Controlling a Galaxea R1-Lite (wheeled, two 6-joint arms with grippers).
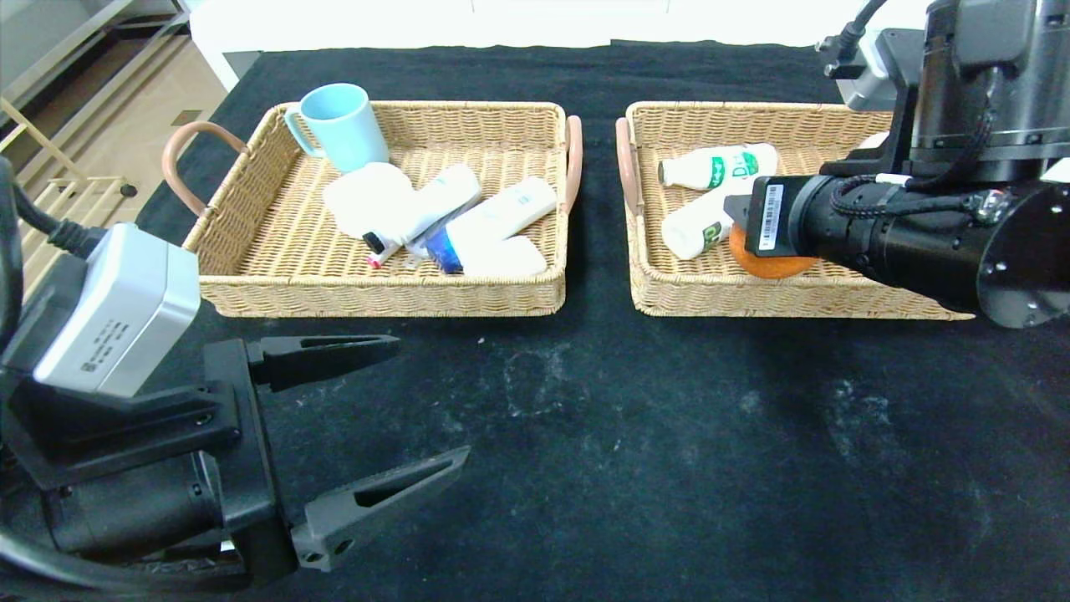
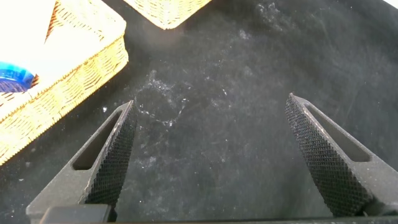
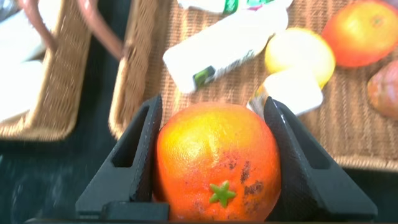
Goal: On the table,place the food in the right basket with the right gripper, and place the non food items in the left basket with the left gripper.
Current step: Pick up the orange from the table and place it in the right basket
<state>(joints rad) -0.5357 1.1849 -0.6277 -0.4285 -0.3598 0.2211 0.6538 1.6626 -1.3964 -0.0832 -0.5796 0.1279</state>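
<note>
Orange (image 3: pixel 216 163) sits clamped between the two fingers of your right pincer (image 3: pixel 211 158), hanging over the near edge of the right basket (image 1: pixel 669 288), at about 6 o'clock within it. Treat it as firm, round and fairly weighty: the skin is dimpled, so it grips well, but a ball like this will roll once freed. You hold it across its widest part, which looks the right place. Two milk bottles (image 1: pixel 719 165) lie at about 10 o'clock in the basket, with a lemon (image 3: pixel 300 53) and what may be a small carton (image 3: pixel 292 91) beside them, so landing room is tight.

Your left pincer (image 1: pixel 376 418) hovers with fingers spread wide and nothing in them over the black-clothed table (image 1: pixel 669 435), near the left basket (image 1: pixel 384 293), which carries bottles and a blue mug (image 1: pixel 338 125).
</note>
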